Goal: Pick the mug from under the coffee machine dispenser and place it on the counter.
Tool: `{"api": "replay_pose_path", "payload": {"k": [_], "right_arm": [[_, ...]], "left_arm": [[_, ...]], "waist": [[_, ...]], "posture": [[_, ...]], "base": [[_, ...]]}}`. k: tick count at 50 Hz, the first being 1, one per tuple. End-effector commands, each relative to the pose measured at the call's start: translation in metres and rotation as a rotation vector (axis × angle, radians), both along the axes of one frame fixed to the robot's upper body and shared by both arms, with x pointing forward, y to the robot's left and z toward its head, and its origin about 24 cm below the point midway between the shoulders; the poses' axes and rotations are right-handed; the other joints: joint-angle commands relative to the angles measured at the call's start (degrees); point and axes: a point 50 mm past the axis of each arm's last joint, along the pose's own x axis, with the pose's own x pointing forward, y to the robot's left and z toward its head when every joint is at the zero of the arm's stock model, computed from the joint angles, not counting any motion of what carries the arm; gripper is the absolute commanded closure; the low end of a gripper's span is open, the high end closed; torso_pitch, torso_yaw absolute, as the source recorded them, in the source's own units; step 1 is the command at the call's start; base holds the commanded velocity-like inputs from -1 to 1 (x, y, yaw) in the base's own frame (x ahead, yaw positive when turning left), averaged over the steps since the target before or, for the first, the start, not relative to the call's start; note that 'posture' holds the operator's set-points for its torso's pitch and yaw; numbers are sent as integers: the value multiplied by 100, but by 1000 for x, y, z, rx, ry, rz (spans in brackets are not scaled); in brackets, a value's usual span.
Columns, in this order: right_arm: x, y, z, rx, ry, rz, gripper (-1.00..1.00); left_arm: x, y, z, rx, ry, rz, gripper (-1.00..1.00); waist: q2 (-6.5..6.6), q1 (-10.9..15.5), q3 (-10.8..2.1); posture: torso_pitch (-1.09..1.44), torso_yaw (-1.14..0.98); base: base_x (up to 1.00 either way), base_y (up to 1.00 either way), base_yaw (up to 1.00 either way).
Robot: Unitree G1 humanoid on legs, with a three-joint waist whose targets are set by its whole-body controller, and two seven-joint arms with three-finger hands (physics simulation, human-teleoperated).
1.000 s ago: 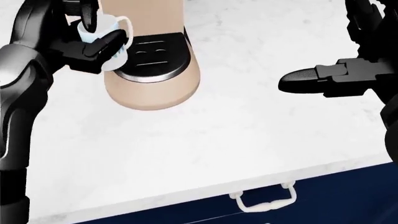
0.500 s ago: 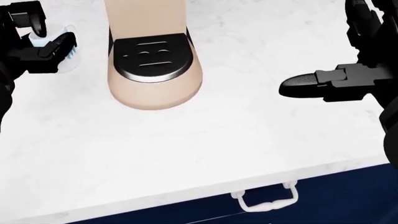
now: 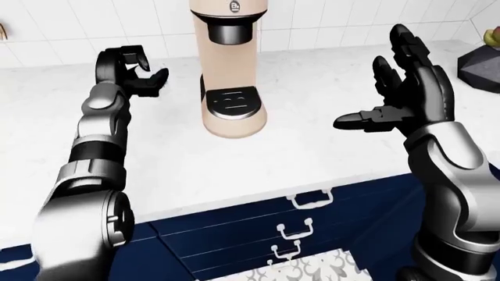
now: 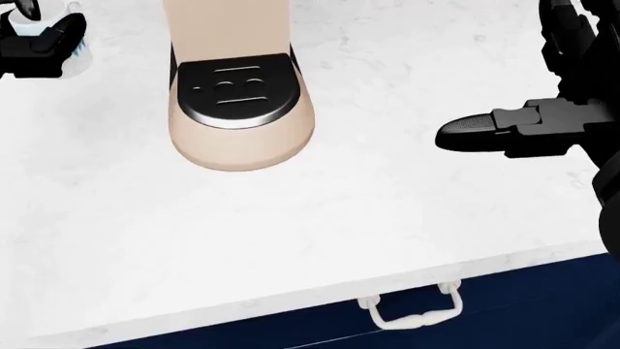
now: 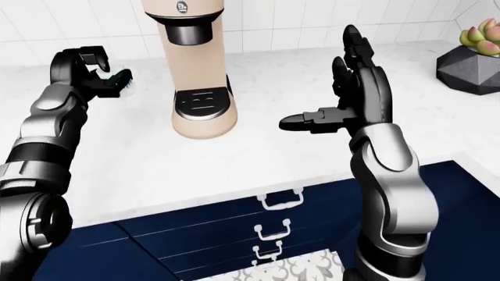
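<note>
White mug (image 4: 60, 29) in head view: my left hand (image 4: 38, 43) grips it, left of the coffee machine (image 4: 238, 87), above counter (image 4: 291, 233). Left-eye view: right hand (image 3: 398, 93) spread open, empty, far right. Right-eye: mug mostly hidden.

I am counting one coffee machine (image 3: 230, 64), one mug (image 4: 60, 33) and one potted succulent (image 5: 478, 54) on the surface (image 3: 312, 146). I am seeing four drawer handles (image 3: 310, 201).

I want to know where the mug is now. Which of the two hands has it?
The left hand: its fingers close round the pale mug, left of the coffee machine. The right hand is spread open, holding nothing.
</note>
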Motion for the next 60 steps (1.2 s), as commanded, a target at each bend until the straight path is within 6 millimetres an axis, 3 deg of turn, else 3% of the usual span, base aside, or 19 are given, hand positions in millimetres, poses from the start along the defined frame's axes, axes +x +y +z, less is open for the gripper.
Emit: {"api": "replay_pose_path", "payload": {"k": [1,11,27,60], "right_arm": [[-5,0,15,-13,-83,-4,-100],[-5,0,13,-14,-79,-4,-100],[-5,0,11,-15,-77,-5,-100],[-7,0,12,-17,-81,-1,-100]], "left_arm": [[-1,-2,32,39,-134,2,100],[-1,4,20,128,-114,96,100],[-3,4,-18,60,-80,159,100],[-2,3,-36,46,45,160,100]], "waist": [[12,-1,-159],[16,-20,-175],[26,-26,-197],[39,-30,-208]], "posture": [[0,0],[0,0],[0,0],[0,0]], "base": [[0,0,0],[0,0,0],[0,0,0],[0,0,0]]}}
